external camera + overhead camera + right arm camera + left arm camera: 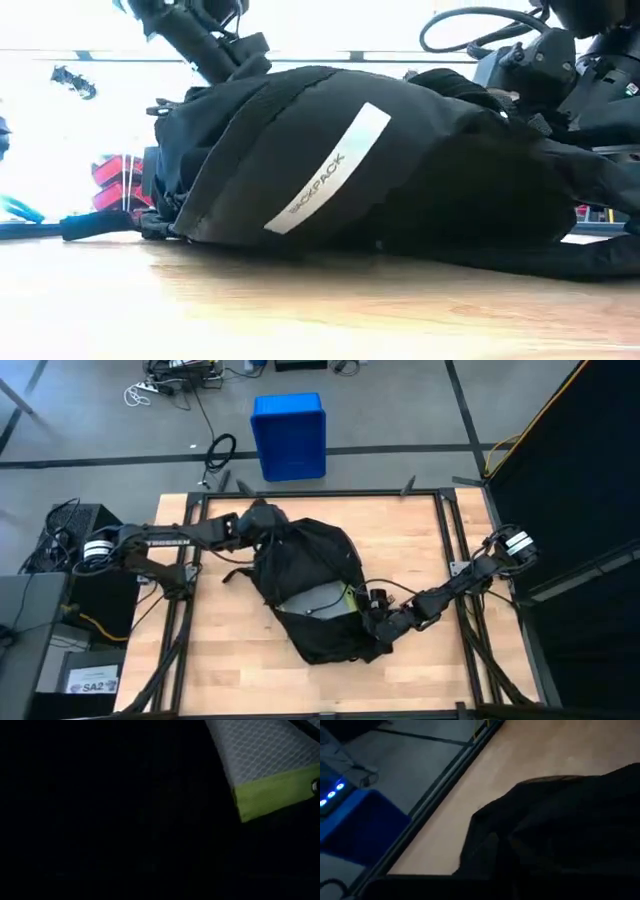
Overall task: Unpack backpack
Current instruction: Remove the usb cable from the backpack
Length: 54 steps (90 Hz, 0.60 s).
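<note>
Black backpack (305, 590) lies flat mid-table, opening showing a grey mesh panel (312, 599). Left gripper (262, 520) sits at its far-left top, right gripper (372, 612) at the opening; whether either grips cannot be told.

The backpack (305, 585) lies on the table (430, 550) at the centre of the high view. The left gripper (262, 520) sits at the backpack's upper-left edge. The right gripper (372, 610) is at its right side, beside the opening, where a flat item (315, 600) lies inside. A crate (289, 435) stands on the floor above the table, top centre.
</note>
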Available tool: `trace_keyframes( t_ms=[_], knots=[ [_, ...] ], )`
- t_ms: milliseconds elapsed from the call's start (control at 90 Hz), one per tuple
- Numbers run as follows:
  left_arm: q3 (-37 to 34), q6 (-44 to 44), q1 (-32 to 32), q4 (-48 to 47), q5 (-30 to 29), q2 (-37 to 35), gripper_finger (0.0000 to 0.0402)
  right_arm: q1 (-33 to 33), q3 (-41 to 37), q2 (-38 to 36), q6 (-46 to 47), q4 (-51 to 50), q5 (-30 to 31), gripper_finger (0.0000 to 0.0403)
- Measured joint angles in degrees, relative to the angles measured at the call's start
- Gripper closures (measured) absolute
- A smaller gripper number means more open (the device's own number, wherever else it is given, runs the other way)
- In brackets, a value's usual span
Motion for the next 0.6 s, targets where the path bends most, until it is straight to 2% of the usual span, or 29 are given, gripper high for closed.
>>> trace_keyframes(
  t_ms=[111,178,289,456,600],
  knots=[
    [-0.3,0.0,1.8,-1.0,-11.0,-2.8,0.0401,0.9,-0.1,-0.2,1.4,-0.5,-7.9,0.0402],
    [-0.3,-1.0,2.4,-2.4,-11.2,-4.6,0.0401,1.3,0.0,-0.2,2.2,-0.5,-10.0,0.0402],
    [-0.5,-0.3,2.8,-2.3,-4.2,-7.2,0.0401,2.0,-0.2,-0.1,1.4,0.4,-8.0,0.0402],
    [-0.5,2.2,-2.5,5.0,7.8,-8.9,0.0401,1.7,-0.3,-0.7,-0.5,1.4,-5.5,0.0403],
    [-0.4,6.6,-10.9,14.7,11.5,-8.8,0.0401,1.4,-0.3,-0.8,-0.8,2.2,-4.3,0.0403]
  ],
)
